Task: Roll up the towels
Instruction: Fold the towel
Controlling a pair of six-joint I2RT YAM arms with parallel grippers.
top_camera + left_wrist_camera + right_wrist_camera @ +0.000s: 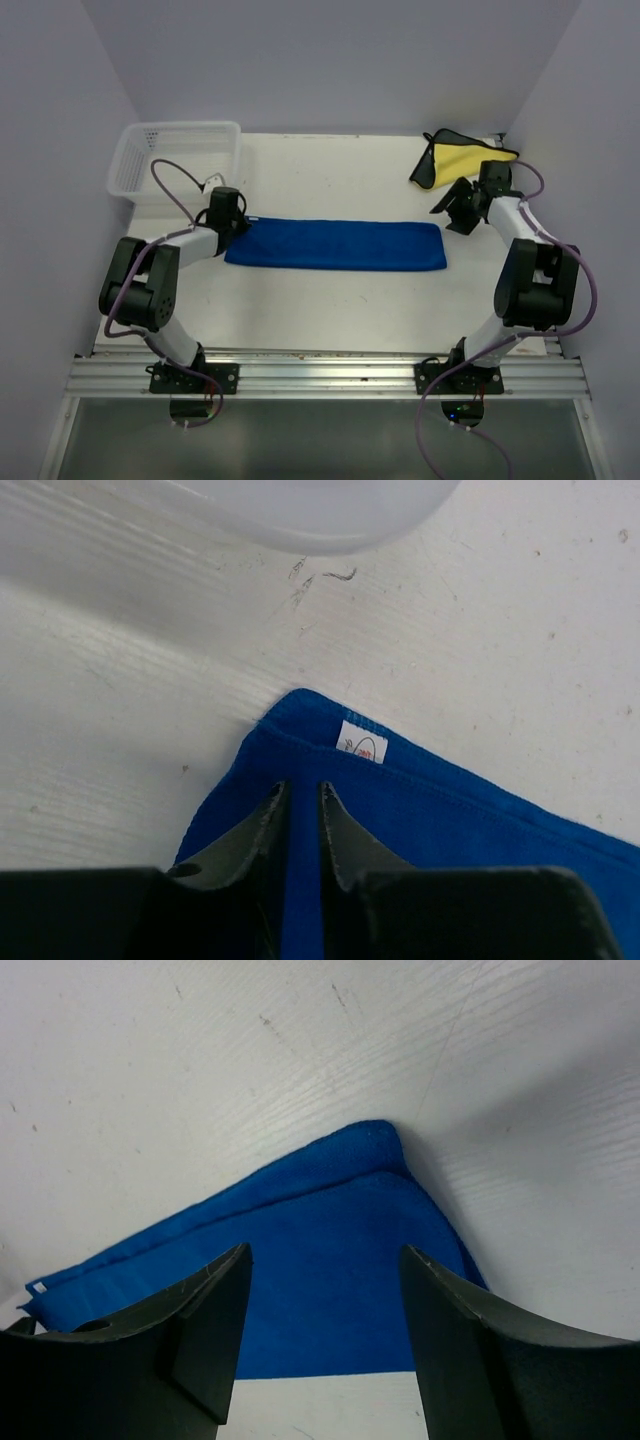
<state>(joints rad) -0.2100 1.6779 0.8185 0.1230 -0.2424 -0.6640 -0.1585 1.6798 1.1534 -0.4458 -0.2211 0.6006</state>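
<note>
The blue towel (pixel 335 245) lies flat mid-bench (pixel 330 310), stretched from 9 to 3 o'clock. The left tool (pixel 300 792) rests on its 9 o'clock corner, jaws a narrow slit apart, nothing visibly pinched. The right tool (pixel 325 1255) hangs partly open and empty over the 3 o'clock end. The yellow towel (pixel 462 160) lies at 1 o'clock

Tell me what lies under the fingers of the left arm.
The left end of the flat royal blue cloth towel, with its small white label, lies under the left fingers. The cloth covers the white table there; whether the fingers pinch it is hidden.
</note>
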